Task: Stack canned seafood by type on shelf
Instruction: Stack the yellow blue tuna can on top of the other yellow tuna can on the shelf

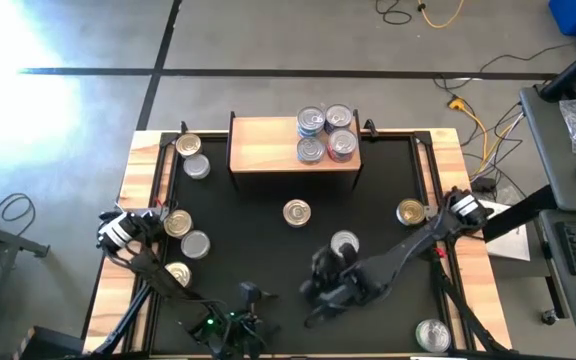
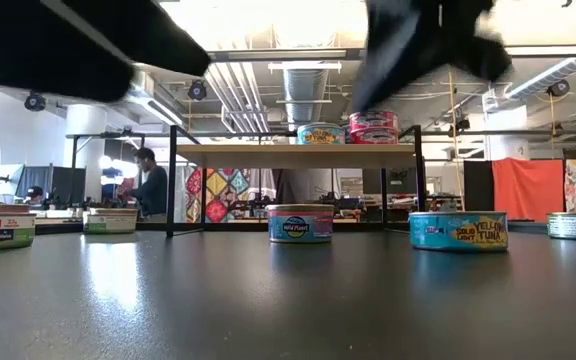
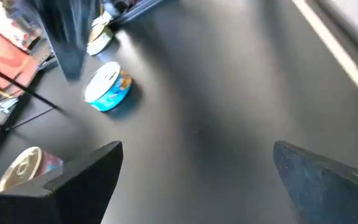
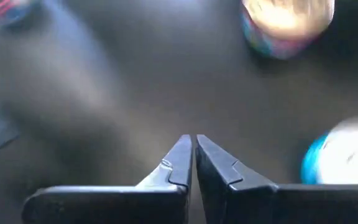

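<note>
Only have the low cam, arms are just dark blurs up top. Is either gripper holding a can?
Observer: No. The right gripper is shut on nothing, over bare table.
Operator: And the left?
Observer: The left gripper is open and empty; a blue can lies ahead of it.
Operator: Count on the shelf? I make out two or three.
Observer: From above, four cans show, bunched at the right end of the shelf.
</note>
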Controlling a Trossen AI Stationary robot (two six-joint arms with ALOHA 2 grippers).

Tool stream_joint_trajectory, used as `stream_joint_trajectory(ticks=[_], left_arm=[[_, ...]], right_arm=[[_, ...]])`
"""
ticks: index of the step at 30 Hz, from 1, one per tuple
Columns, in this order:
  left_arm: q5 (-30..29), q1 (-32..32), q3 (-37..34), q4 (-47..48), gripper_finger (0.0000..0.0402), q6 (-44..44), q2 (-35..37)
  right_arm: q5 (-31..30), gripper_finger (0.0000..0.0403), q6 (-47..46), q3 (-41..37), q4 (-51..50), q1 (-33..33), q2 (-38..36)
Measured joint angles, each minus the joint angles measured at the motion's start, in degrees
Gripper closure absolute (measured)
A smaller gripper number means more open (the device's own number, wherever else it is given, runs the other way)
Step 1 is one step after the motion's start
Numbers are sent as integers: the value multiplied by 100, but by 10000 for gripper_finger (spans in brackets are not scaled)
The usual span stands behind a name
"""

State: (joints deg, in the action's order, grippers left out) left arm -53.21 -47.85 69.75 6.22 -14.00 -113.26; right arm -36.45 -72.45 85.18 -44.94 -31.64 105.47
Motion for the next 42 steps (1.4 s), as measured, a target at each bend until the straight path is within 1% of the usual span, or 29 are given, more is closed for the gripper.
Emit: stream_joint_trajectory(ticks=[2,3,7,8,11,12,14,18,20,22,26,28,29,32,34,39,42], left_arm=[[-30,70,205,278,3,-65,-100],[-35,90,303,438,3,-148,-146],[-35,97,598,956,3,-435,-303],[-35,91,640,1028,3,-455,-332],[-29,93,683,1039,3,-456,-375],[-29,93,683,1044,3,-462,-375],[-33,97,674,1033,3,-474,-370],[-34,97,661,1038,3,-472,-370],[-35,97,661,1043,3,-472,-370],[-35,97,659,1058,3,-461,-370],[-47,97,658,1079,3,-454,-368],[-198,97,657,1093,3,-450,-368],[-331,95,657,1101,3,-430,-366],[-818,97,602,1051,3,-347,-355],[-1117,108,389,925,3,-350,-344],[-1192,399,-419,525,3,-852,-289],[-1165,674,-701,145,3,-1159,-217]], right_arm=[[-180,390,469,503,-813,-158,105],[-172,390,546,728,-1317,-213,152],[-29,390,471,1160,-2962,-394,230],[128,390,525,1184,-3323,-429,235],[1019,390,474,1127,-4012,-495,243],[1223,390,438,1064,-4193,-519,245],[1298,390,268,909,-4501,-553,251],[975,390,77,227,-4496,-650,156],[1024,390,-13,-244,-4495,-660,27],[1196,390,-194,-797,-4499,-649,-160],[1313,390,-1174,-1768,-4474,-635,-542],[1311,390,-1629,-2047,-4437,-638,-713],[1303,390,-1709,-2164,-4393,-641,-773],[1245,390,-1425,-2489,-4206,-649,-874],[1246,390,-1177,-2709,-4047,-649,-900],[1245,390,-864,-3058,-3351,-649,-899],[1219,390,-873,-3145,-3086,-639,-894]])
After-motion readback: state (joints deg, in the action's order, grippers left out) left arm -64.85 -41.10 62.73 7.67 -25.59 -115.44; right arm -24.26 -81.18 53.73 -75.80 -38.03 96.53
